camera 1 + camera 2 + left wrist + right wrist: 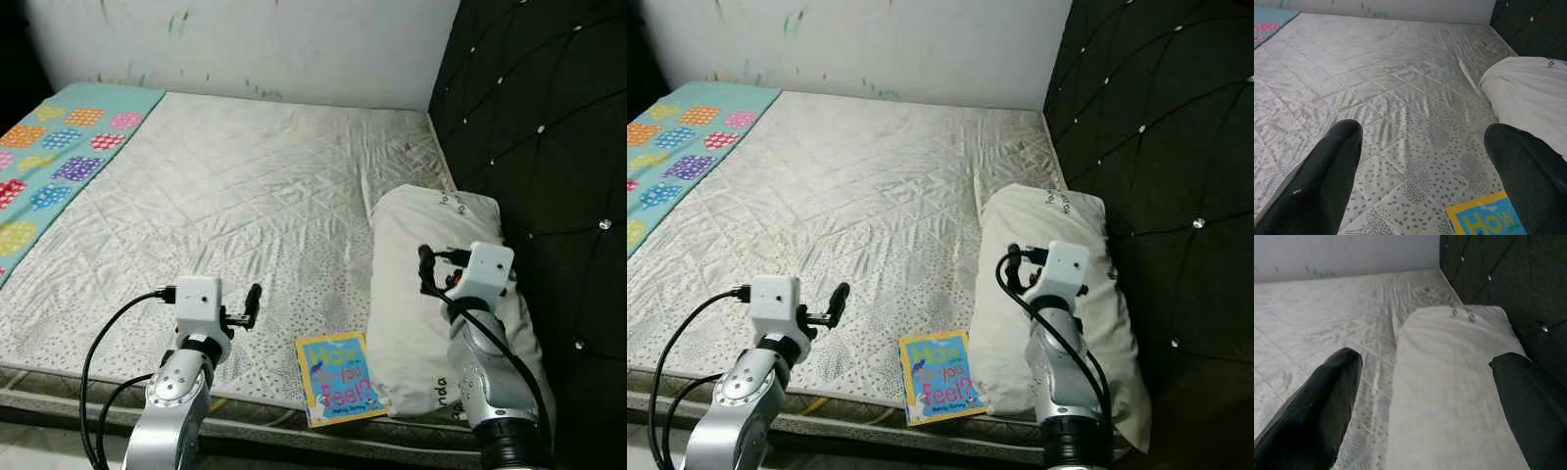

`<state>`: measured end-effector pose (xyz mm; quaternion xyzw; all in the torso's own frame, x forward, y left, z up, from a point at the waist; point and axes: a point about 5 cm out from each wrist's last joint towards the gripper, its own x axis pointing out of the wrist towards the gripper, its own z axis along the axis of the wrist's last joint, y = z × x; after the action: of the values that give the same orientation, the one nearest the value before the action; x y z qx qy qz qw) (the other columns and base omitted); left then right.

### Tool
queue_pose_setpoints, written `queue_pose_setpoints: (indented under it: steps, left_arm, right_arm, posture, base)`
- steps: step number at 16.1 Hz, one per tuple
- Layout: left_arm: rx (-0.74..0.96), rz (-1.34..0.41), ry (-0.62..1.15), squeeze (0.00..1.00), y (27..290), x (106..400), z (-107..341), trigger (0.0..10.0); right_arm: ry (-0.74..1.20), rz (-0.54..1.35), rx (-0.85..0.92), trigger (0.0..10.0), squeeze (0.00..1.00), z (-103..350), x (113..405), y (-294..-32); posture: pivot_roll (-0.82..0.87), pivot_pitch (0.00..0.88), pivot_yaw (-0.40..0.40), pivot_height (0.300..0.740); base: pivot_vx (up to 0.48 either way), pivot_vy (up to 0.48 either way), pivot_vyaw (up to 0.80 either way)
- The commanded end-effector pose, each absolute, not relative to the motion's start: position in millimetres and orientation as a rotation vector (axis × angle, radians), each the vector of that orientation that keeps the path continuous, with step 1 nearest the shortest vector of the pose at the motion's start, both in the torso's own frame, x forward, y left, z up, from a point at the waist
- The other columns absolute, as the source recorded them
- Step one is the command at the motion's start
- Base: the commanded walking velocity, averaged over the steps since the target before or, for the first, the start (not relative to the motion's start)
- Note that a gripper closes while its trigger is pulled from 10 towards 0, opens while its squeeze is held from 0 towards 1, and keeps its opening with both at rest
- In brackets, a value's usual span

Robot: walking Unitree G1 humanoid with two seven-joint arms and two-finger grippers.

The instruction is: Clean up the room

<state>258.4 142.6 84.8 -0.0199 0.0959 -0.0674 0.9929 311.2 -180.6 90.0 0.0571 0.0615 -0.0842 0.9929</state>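
Yellow-bordered and thin, the book (340, 378) lies flat at the mattress (235, 206) front edge touching the pillow (431, 304), light but stiff, so I'd pinch its overhanging edge; left gripper (253, 300) and right gripper (427, 269) both hover spread, empty.

Both arms raised, fingers (1327, 181) spread
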Motion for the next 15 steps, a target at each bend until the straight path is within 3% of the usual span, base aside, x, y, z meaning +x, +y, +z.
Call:
queue_pose_setpoints:
  steps: [1, 6, 10, 13, 15]
  left_arm:
    - [-0.029, -0.148, 0.203, 0.0, 141, 261, 83, 10.0]
    - [-0.055, -0.152, 0.227, 0.0, 143, 260, 78, 10.0]
    - [-0.09, -0.134, 0.236, 0.0, 145, 262, 77, 10.0]
    - [-0.092, -0.127, 0.231, 0.0, 147, 263, 78, 10.0]
    - [-0.086, -0.121, 0.236, 0.0, 148, 263, 77, 10.0]
  right_arm:
    - [0.15, -0.184, 0.098, 10.0, 0.0, 85, 309, -183]
    - [0.16, -0.2, 0.109, 10.0, 0.0, 80, 300, -189]
    - [0.167, -0.202, 0.124, 10.0, 0.0, 79, 300, -186]
    - [0.153, -0.188, 0.127, 10.0, 0.0, 81, 302, -184]
    - [0.154, -0.187, 0.127, 10.0, 0.0, 81, 302, -184]
  posture:
    - [-0.07, 0.0, -0.027, 0.74]
    - [-0.08, 0.0, -0.016, 0.74]
    - [-0.08, 0.0, -0.013, 0.74]
    - [-0.08, 0.0, -0.014, 0.74]
    - [-0.08, 0.0, -0.014, 0.74]
  base:
    - [0.0, 0.0, 0.0]
    - [0.0, 0.0, 0.0]
    - [0.0, 0.0, -0.72]
    - [0.0, 0.429, -0.64]
    - [0.0, 0.48, 0.0]
